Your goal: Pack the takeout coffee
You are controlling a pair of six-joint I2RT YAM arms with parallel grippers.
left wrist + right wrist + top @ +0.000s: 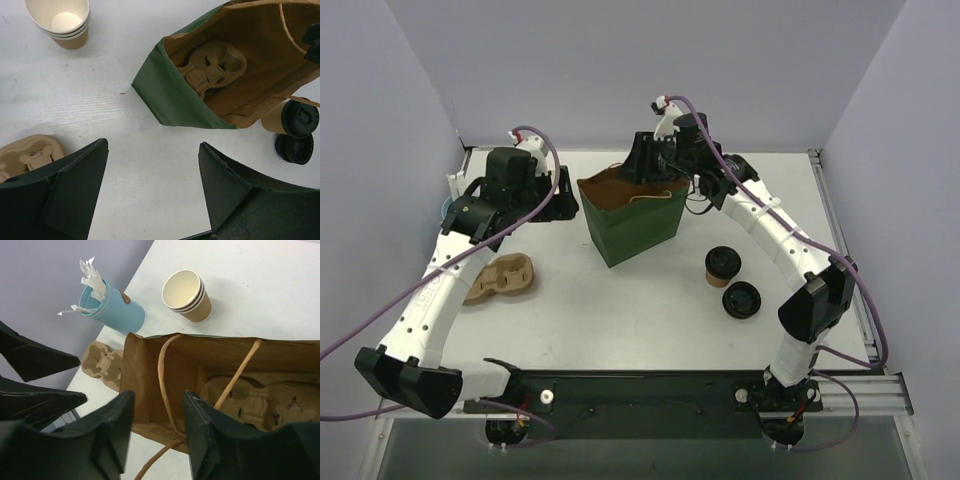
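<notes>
Toward the worktop's (620, 320) right edge | coffee cup (722, 264): likely light, crushable, grasp its wall | left gripper (152, 145), right gripper (158, 395): spread, empty

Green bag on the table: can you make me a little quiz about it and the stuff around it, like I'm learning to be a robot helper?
1. True or false: the takeout coffee is already inside the green bag.
2. What lies at the bottom of the bag? A) a moulded cup carrier B) a spoon C) a sandwich
3. Fill in: the ___ gripper hangs over the bag's open top.

Key:
1. False. It stands on the table beside the bag.
2. A.
3. Right. The right gripper is over the opening, with nothing between its fingers.
</notes>
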